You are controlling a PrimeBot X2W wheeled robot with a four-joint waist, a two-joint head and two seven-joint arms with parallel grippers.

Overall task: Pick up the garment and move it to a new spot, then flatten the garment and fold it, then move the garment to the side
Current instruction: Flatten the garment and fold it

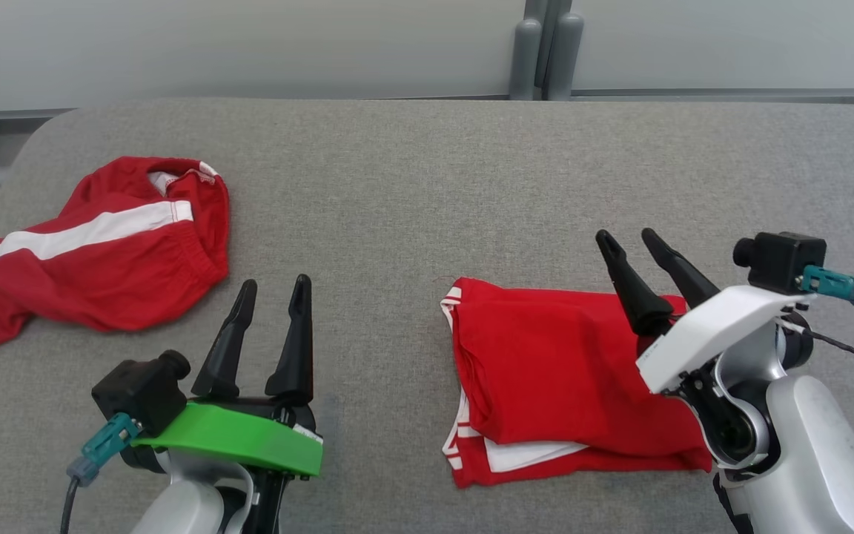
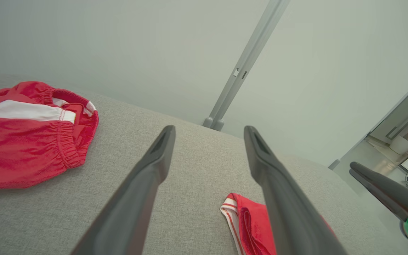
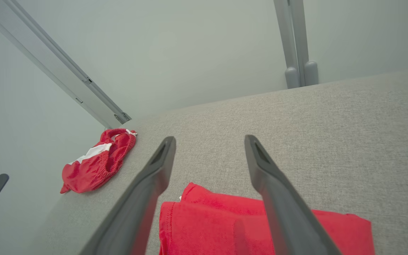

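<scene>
The right tool (image 1: 627, 235) stands released, fingers spread wide; the folded red garment (image 1: 545, 371) lies flat on the grey surface (image 1: 427, 185) just beneath it and to its left, the fingertips reaching past the cloth's far edge; the left tool (image 1: 276, 283) is likewise released, well apart from the garment; crumpled red shorts (image 1: 93, 245) with a white stripe lie beyond it to its left.
</scene>
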